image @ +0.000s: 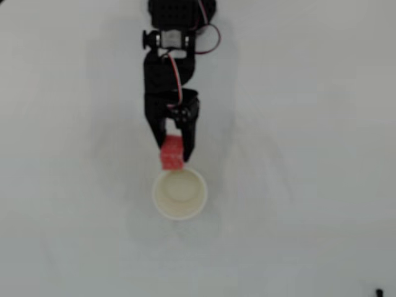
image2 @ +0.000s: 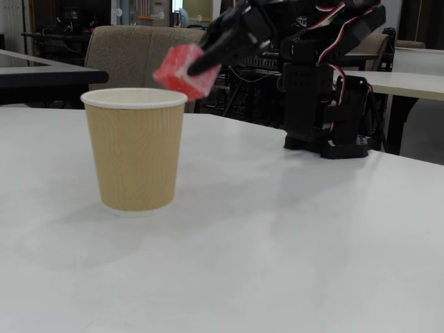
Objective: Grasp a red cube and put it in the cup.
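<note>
My black gripper [image: 172,151] is shut on the red cube [image: 172,154] and holds it in the air. In the fixed view the gripper [image2: 191,69] carries the cube [image2: 178,71] tilted, just above and behind the rim of the cup [image2: 135,149], toward its right side. The cup has a white rim, a cream inside and a tan ribbed outside. In the overhead view the cup [image: 179,211] stands upright just below the cube, and the cube's lower edge meets the cup's top rim. The cup's inside looks empty.
The arm's black base [image2: 322,104] stands on the white table [image: 309,185] behind the cup, at the top centre of the overhead view [image: 179,12]. Chairs and other tables stand beyond the far edge in the fixed view.
</note>
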{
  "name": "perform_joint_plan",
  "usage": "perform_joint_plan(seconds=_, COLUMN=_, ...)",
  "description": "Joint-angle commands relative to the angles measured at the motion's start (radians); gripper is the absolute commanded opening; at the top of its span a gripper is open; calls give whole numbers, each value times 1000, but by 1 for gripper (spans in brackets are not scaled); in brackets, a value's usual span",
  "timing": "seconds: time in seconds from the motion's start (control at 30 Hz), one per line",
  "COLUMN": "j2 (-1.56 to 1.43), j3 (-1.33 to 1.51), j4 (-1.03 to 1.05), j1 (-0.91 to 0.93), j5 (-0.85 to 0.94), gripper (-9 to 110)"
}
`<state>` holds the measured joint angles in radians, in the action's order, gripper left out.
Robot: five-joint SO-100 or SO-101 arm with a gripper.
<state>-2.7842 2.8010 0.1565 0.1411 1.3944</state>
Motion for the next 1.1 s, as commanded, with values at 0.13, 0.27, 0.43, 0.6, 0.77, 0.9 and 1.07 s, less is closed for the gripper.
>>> perform_joint_plan(seconds=0.13, j2=-72, j3=-78, j4=-75, j1=11, j5=-9, gripper=7)
perform_joint_plan(seconds=0.27, j2=-97, j3=-83, j4=-118, j1=-18, j5=-14, gripper=7)
perform_joint_plan(seconds=0.43, j2=-8, j3=-133, j4=-120, j1=-48, j5=-14, gripper=7)
perform_joint_plan(seconds=0.6, j2=173, j3=-273, j4=-83, j1=-52, j5=-8, gripper=7)
perform_joint_plan(seconds=0.77, j2=351, j3=-410, j4=-74, j1=-37, j5=-6, gripper=7)
perform_joint_plan(seconds=0.9, j2=466, j3=-491, j4=-77, j1=-26, j5=-8, gripper=7)
perform_joint_plan(seconds=1.07, j2=572, j3=-561, j4=-78, j1=-21, j5=-11, gripper=7)
